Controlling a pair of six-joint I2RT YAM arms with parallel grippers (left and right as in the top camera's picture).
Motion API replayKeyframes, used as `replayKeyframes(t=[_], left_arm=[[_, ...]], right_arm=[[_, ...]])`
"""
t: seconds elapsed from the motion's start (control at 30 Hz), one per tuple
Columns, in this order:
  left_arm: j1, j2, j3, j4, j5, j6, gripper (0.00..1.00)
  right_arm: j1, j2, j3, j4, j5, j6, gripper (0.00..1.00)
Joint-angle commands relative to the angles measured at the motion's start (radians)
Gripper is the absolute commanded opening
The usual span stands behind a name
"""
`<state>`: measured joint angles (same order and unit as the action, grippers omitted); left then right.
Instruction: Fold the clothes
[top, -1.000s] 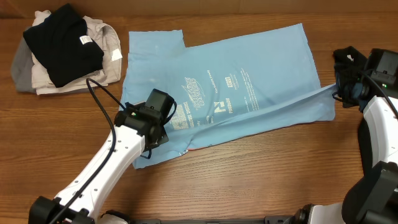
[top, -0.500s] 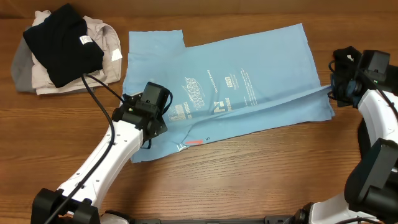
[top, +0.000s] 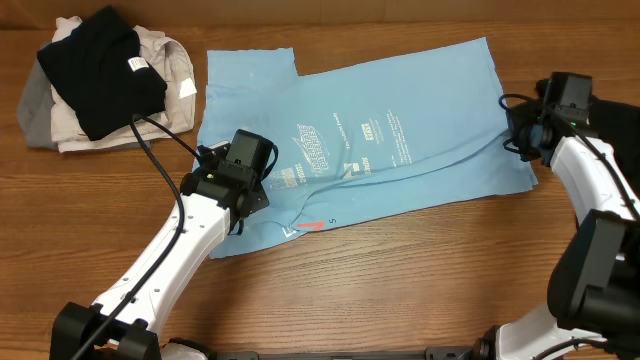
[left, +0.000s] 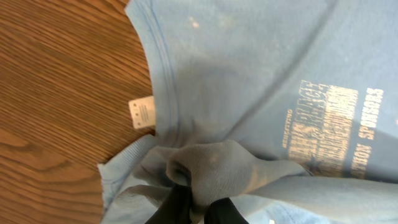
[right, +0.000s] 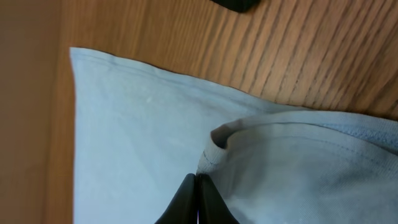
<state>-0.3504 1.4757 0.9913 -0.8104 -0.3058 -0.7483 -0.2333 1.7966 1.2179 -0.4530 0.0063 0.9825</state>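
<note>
From overhead, the light blue T-shirt lies spread across the middle of the desk, reaching toward the far edge and nearly to the right edge, with its white lettering face up and a small red mark at its near hem. A long crease runs across the cloth between the two arms. The left gripper sits on the shirt's near left part, and the right gripper is at the shirt's right end, close to the right edge of the desk. In the far left corner is a heap of clothes, with a black shirt lying on top of beige garments. In the left wrist view, the left gripper is clenched on a bunched-up fold of the blue shirt, and the cloth wells up around the dark fingertips. The ribbed neckline curves past just beyond, a small white label lies beside it on the bare wood, and the printed lettering shows to the right. In the right wrist view, the right gripper is pinched tight on a stitched hem of the shirt, where the edge curls over into a small loop. The flat blue cloth spreads out toward a corner, and brown wood shows beyond it.
</note>
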Motion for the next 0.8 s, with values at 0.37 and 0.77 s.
replayKeyframes(t=[0.37, 0.77], left_arm=[[0.076, 0.007, 0.038, -0.029, -0.113, 0.042, 1.0], [0.082, 0.027, 0.127, -0.255, 0.229, 0.071, 0.52]], right_arm=[[-0.008, 0.0, 0.111, -0.1, 0.069, -0.167, 0.99], [-0.042, 0.013, 0.352, -0.537, 0.051, -0.363, 0.36]])
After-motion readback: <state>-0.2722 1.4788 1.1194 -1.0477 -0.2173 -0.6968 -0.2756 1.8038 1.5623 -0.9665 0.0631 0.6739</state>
